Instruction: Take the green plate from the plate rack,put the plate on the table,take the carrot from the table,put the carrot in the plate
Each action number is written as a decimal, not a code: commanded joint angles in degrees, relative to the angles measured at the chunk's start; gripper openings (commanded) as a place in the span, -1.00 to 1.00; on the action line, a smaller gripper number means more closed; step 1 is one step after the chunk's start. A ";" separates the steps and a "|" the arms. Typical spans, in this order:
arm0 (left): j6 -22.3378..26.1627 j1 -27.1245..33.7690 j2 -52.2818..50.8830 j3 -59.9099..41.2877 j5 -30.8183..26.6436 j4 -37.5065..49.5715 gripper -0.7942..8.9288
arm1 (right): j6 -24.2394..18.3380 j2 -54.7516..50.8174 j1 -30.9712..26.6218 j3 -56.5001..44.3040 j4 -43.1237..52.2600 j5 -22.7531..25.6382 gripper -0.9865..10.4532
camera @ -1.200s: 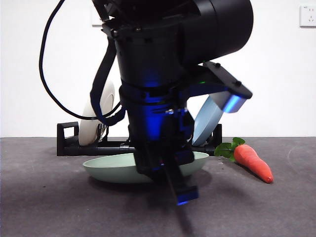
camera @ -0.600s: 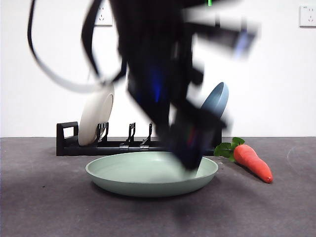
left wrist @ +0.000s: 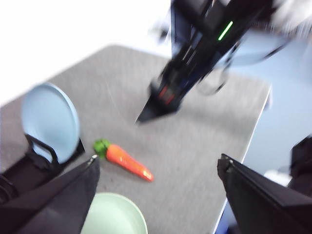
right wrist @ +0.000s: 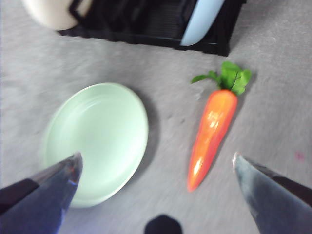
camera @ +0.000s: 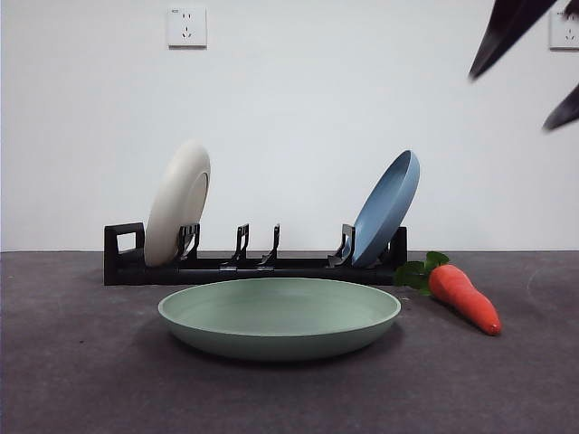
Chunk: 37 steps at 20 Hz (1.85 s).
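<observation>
- Dark grey surface (camera: 81, 380): green plate (camera: 279, 316) flat before plate rack (camera: 253, 268), carrot (camera: 463, 298) just beside.
- Right claw (right wrist: 156, 170) wide open, empty, above carrot; left claw (left wrist: 156, 168) open, empty.
- Risk: smooth taper slipping, rolling away.

Your table (camera: 81, 380) is dark grey and mottled. Toward its far edge you have the plate rack (camera: 253, 268) lying lengthwise. Nearer you, the green plate (camera: 279, 318) sits flat and empty. Beside it — apart, not touching — the carrot (camera: 463, 298) lies on the bare surface.
</observation>
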 commanded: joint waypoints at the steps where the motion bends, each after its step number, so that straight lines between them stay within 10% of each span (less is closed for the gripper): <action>1: -0.94 -0.13 -3.06 -0.20 0.09 -1.07 0.00 | 1.25 6.51 1.75 0.17 4.87 3.69 0.38; 11: -0.96 -0.13 -5.31 -0.20 -0.07 -6.14 0.00 | 3.43 29.18 10.16 0.17 22.60 23.30 0.21; 16: -1.03 -0.13 -5.31 -0.20 -0.15 -6.23 0.00 | 4.87 33.48 10.16 0.17 23.15 23.65 0.12; 22: -1.03 -0.13 -5.31 -0.20 -2.14 -6.38 0.00 | 4.85 33.90 10.21 0.17 22.75 22.95 -0.82; 29: -0.98 -0.13 -5.31 -0.20 -4.28 -9.88 0.00 | 4.81 27.87 12.87 0.17 20.00 21.55 -0.85; 37: -1.01 -0.13 -5.29 -0.20 -7.58 -12.20 0.00 | 8.24 23.56 29.07 0.17 24.39 21.73 -0.85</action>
